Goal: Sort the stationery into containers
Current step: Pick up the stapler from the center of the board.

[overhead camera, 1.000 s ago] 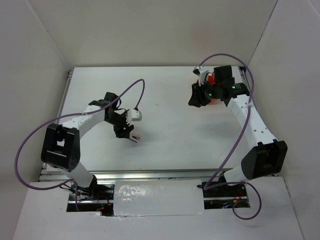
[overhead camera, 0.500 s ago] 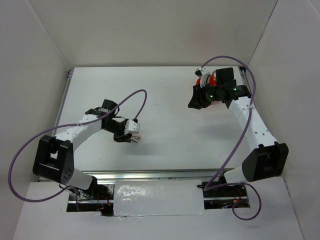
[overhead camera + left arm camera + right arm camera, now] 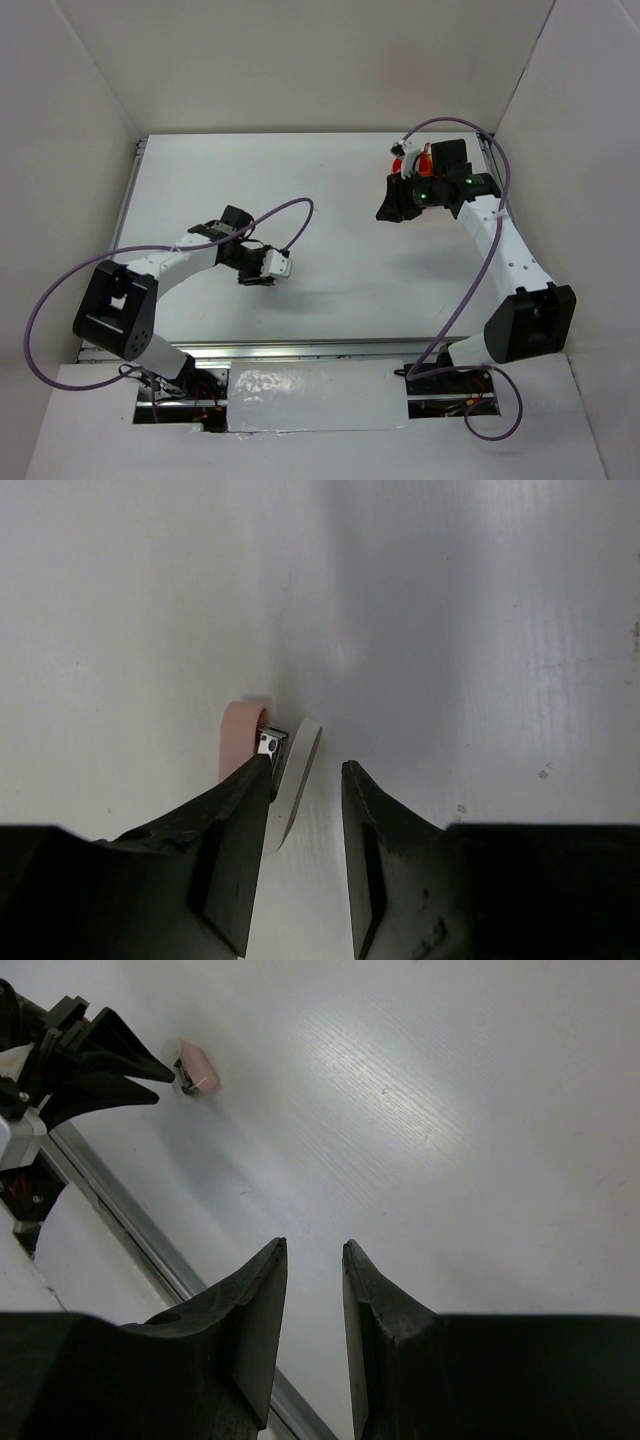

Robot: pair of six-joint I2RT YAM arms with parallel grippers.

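Note:
The pink-and-white staple remover lies on the white table right at my left gripper's (image 3: 307,767) tips. Its white end (image 3: 297,772) sits between the jaws against the left finger (image 3: 215,830), its pink end outside that finger. The jaws stand apart and the right finger does not touch it. In the top view the left gripper (image 3: 255,278) covers the staple remover. My right gripper (image 3: 315,1250) is empty with a narrow gap, raised at the far right (image 3: 390,207); its view shows the staple remover far off. The orange tub is partly hidden behind the right arm. No other stationery shows.
The table's metal rail (image 3: 120,1215) runs along the near edge. White walls (image 3: 80,110) close the table in on the left, back and right. Purple cables (image 3: 290,215) loop over both arms.
My left gripper has swung right and turned over the staple remover, which lay in plain sight beside its tips in the top view and is now covered. The right arm has barely shifted.

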